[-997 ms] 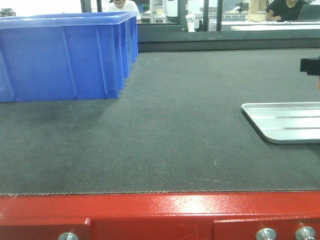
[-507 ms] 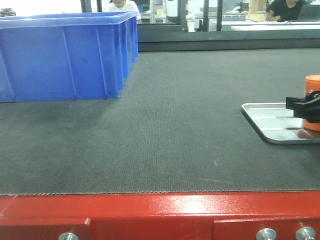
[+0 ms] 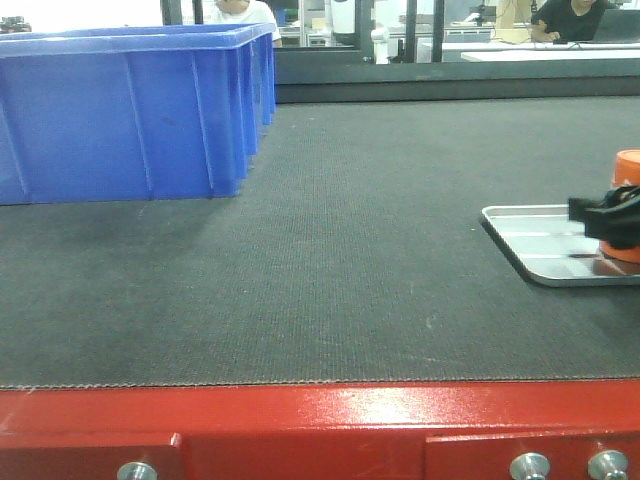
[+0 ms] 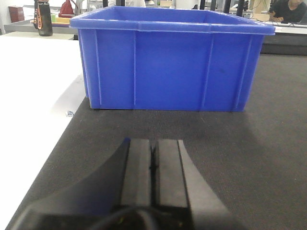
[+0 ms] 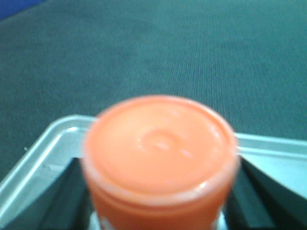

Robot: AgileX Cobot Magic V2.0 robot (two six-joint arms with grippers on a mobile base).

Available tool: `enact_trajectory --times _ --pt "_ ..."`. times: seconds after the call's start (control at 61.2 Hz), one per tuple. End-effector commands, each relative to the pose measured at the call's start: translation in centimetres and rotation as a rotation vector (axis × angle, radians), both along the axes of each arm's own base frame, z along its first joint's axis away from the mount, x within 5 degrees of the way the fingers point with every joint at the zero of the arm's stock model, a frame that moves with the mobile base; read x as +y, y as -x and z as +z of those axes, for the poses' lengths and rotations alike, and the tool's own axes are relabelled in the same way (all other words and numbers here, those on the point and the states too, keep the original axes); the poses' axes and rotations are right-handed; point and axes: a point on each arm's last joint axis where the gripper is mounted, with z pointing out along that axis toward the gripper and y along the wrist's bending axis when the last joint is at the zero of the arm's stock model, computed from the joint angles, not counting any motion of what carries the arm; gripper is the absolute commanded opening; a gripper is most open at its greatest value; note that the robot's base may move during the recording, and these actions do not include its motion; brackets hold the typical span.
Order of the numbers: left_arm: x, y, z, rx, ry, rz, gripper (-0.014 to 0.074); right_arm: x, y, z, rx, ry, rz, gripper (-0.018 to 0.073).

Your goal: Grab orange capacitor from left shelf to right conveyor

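Observation:
The orange capacitor stands upright at the far right edge of the front view, over the silver tray that lies on the right conveyor. My right gripper is shut on its side. In the right wrist view the capacitor's round top fills the middle, with a dark finger on either side. Whether its base touches the tray is hidden. My left gripper is shut and empty, low over the belt, facing the blue bin. The left shelf is out of view.
A large blue plastic bin stands at the back left of the belt. The conveyor's red metal front edge with bolts runs along the bottom. A white surface borders the belt on the left.
My right gripper has come in from the right edge with the orange capacitor and lowered it over the silver tray. In the last half second it sank and shifted only slightly.

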Motion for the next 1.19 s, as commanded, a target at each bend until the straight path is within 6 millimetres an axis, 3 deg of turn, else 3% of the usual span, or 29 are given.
enact_trajectory --times 0.0,0.278,0.572,0.785,0.899,1.177 --pt "0.1 0.1 1.0 -0.1 0.014 0.006 -0.0127 -0.1 -0.3 2.7 -0.196 -0.014 0.007 0.0622" --pt "0.1 0.1 1.0 -0.1 0.014 0.006 -0.0127 -0.1 0.8 4.8 -0.176 0.016 -0.001 0.0624" --pt "0.1 0.1 1.0 -0.1 0.014 0.006 -0.0127 0.3 5.0 8.5 -0.151 -0.071 -0.007 0.0624" --pt "0.1 0.1 1.0 -0.1 0.014 0.006 -0.0127 0.1 8.7 11.5 -0.052 -0.02 -0.055 0.0614" --pt "0.1 0.1 1.0 -0.1 0.014 0.006 -0.0127 -0.2 10.8 12.5 -0.022 -0.009 -0.113 0.0531" --pt "0.1 0.1 1.0 -0.1 0.014 0.006 -0.0127 0.0 15.3 14.3 0.002 0.023 -0.149 0.0137"
